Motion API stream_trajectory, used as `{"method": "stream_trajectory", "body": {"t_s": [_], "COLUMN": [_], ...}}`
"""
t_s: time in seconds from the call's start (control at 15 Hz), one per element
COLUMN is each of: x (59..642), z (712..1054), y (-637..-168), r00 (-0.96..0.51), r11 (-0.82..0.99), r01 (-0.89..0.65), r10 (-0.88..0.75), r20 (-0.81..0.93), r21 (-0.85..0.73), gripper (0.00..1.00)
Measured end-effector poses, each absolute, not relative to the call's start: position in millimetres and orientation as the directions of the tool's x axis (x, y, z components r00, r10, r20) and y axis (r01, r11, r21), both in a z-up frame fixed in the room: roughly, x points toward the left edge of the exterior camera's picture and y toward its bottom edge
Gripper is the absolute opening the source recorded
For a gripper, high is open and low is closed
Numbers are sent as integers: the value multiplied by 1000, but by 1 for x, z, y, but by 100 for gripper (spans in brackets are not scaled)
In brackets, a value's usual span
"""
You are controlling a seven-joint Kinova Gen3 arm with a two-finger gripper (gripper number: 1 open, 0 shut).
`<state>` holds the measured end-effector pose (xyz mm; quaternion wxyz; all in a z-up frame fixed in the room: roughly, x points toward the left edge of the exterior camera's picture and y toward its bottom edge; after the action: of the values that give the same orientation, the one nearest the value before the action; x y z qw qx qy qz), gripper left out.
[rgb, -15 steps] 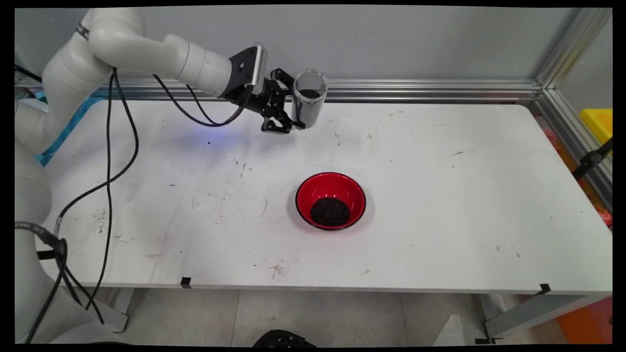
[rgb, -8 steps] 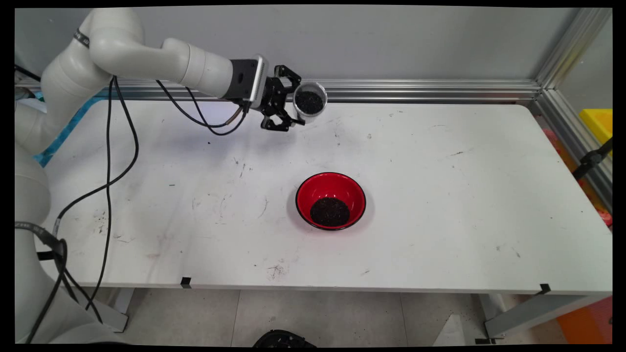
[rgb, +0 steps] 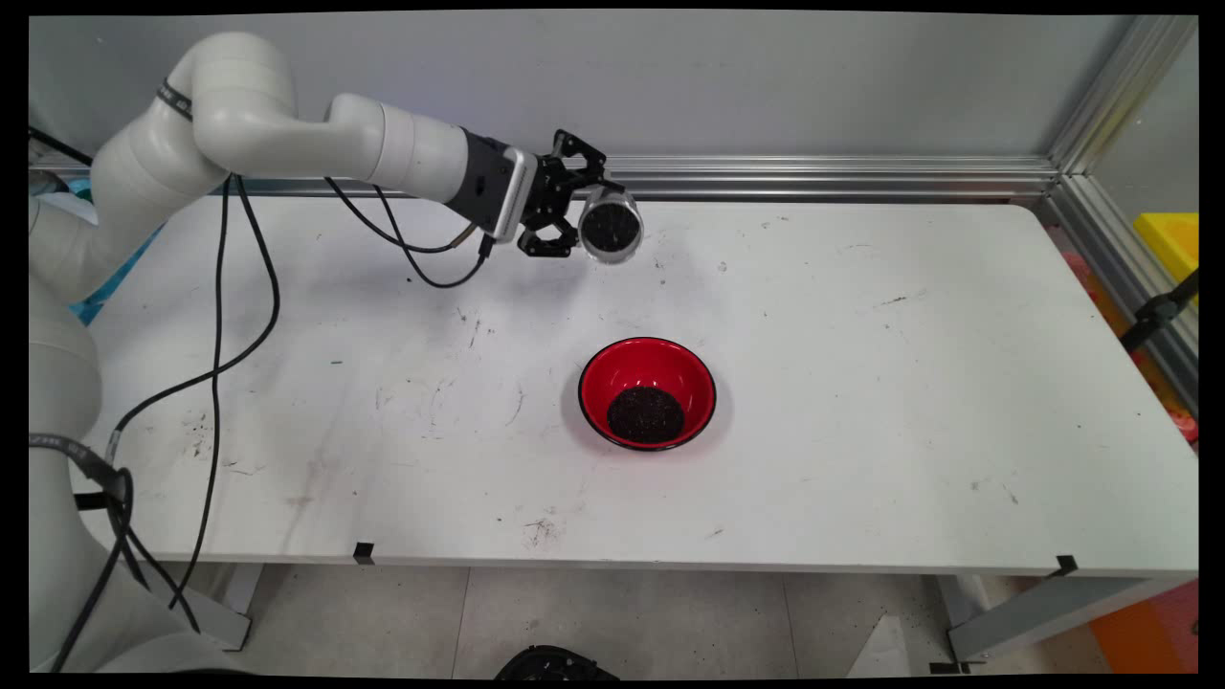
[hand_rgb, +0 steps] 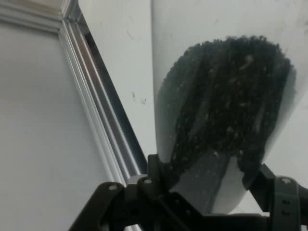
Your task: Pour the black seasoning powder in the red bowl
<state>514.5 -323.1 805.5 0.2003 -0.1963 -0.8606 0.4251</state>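
The black two-finger pincer point(rgb: 586, 222) is clamped on a clear plastic cup point(rgb: 611, 226) part-filled with dark granules, tipped so its mouth faces the camera, above the far side of the white desk point(rgb: 861, 383). Well nearer stands a red round bowl point(rgb: 647, 391) holding dark granules.

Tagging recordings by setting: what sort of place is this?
Probably a robotics lab test cell: a scuffed white table fenced by an aluminium frame, with the gripper holding a clear cup of dark granules.

Clear cup point(rgb: 611, 226) of black grains, red bowl point(rgb: 647, 392) black-rimmed, white table point(rgb: 861, 383)
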Motion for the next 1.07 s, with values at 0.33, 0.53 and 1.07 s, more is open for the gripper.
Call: {"method": "stream_trajectory", "body": {"t_s": [0.33,0.53,1.07], "x": [508,505,495], "z": [800,799,799], "y": [-323,-325,-326], "r00": [-819,-804,-753], "r11": [461,390,214], "r01": [268,319,424], "r10": [572,593,624], "r20": [52,-29,-211], "r21": [-846,-864,-880], "gripper": [0,0,0]}}
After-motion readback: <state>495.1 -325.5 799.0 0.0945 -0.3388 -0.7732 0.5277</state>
